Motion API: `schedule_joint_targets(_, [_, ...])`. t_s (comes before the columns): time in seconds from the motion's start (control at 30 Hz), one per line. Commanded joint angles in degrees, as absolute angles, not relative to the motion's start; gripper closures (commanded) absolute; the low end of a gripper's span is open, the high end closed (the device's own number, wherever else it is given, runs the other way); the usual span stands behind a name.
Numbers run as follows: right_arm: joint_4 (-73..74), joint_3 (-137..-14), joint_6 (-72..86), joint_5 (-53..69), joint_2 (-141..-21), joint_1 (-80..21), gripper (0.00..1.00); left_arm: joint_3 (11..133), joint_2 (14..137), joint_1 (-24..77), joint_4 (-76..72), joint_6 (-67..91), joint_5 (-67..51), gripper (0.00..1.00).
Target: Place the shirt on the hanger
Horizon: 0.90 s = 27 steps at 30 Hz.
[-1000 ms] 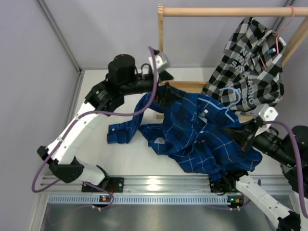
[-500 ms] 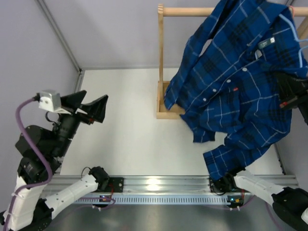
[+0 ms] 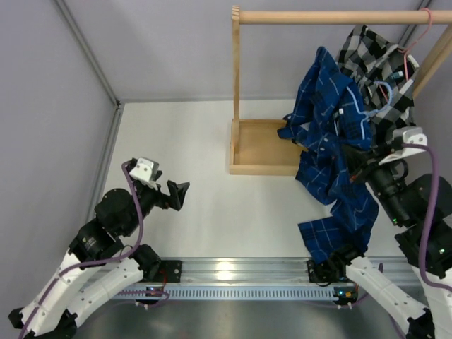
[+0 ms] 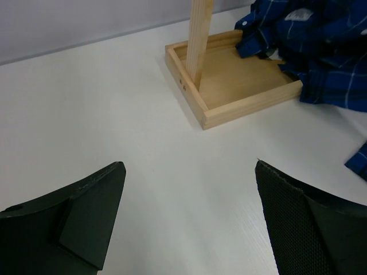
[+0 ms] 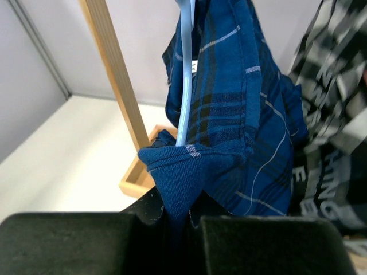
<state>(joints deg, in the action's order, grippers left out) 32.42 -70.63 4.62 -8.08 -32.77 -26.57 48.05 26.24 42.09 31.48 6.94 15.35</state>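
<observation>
The royal-blue checked shirt hangs bunched at the right, in front of the wooden rack, and its lower part trails down to the table. The light-blue hanger lies in its folds; in the right wrist view the hanger runs down into the shirt. My right gripper is shut on a fold of the shirt and holds it up. My left gripper is open and empty above the bare table at the near left, its fingers wide apart.
A wooden rack with a top rail, a post and a tray base stands at the back. A black-and-white checked shirt hangs from it on a pink hanger. Grey walls close the left and back.
The shirt went from being held above the table to raised high, and now hangs lower beside the rack. The left arm drew back to the near left.
</observation>
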Motion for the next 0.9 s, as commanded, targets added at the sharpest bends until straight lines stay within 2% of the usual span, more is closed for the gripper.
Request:
schedule_joint_targets(0.0, [20.8,-64.3,8.7,-7.3,-27.1,-26.8,1.0,47.4,24.3,42.3,29.2,5.5,13.1,0.02])
schedule_joint_targets(0.07, [20.4,-61.4,9.8,-7.5,-27.8,-26.8,1.0,47.3,24.8,42.3,29.2,5.6,13.6,0.02])
schedule_joint_targets(0.2, [20.4,-62.7,10.3,-7.3,-37.8,-26.7,1.0,47.5,27.0,42.1,29.2,6.2,14.0,0.02])
schedule_joint_targets(0.37, [20.7,-74.5,9.9,-8.0,-49.4,-26.5,1.0,47.9,29.3,37.3,29.0,7.3,14.2,0.02])
schedule_joint_targets(0.63, [22.1,-91.5,8.7,-6.4,-63.8,-23.6,1.0,46.3,30.7,23.6,27.3,9.1,4.5,0.02])
schedule_joint_targets(0.87, [24.2,-100.5,8.0,-5.1,-71.6,-19.5,1.0,45.4,28.7,22.2,27.3,9.5,7.2,0.02])
